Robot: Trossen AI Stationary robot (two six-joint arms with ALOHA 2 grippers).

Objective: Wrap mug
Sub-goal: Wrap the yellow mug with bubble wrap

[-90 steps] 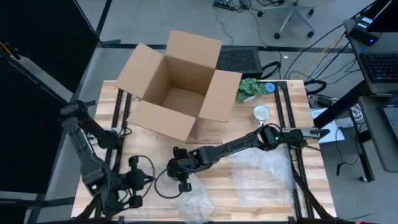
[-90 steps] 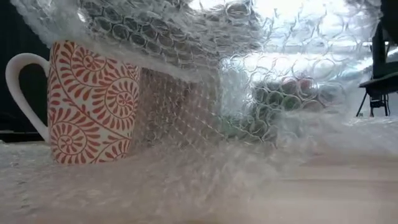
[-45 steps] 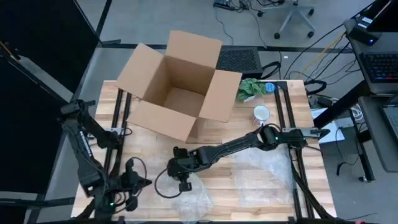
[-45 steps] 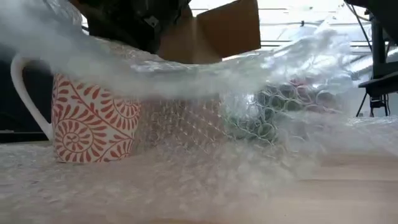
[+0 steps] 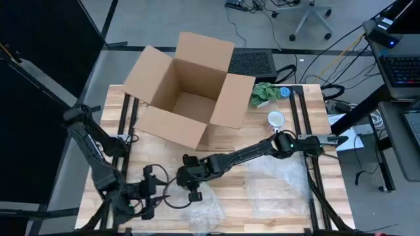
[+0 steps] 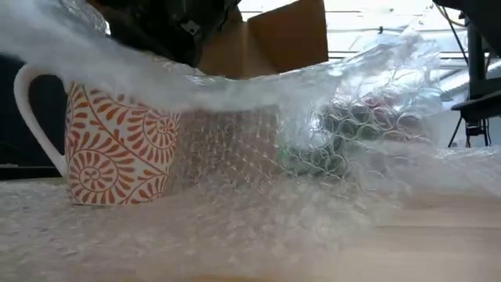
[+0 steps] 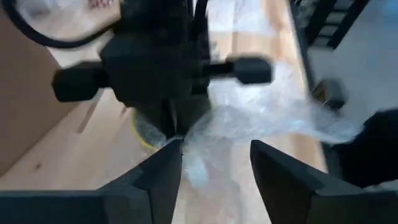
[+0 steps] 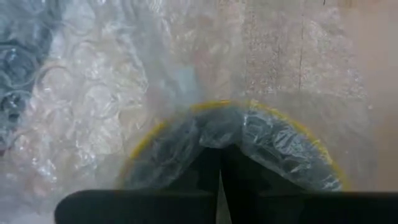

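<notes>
Two dark, slender, jointed arms, black cable looping beside the left gripper (image 5: 152, 194), a tiny green light at the right arm's elbow joint, broad matte-black tapering fingers (image 7: 158, 177) with squared tips.

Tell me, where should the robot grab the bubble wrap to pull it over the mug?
Probably its loose edge, from the left arm's side. The bubble wrap is already draped over the mug, pinched by the right gripper at the rim. The left gripper is open, facing the crumpled free end.

Mug (image 6: 117, 141) under bubble wrap (image 6: 313, 157)
</notes>
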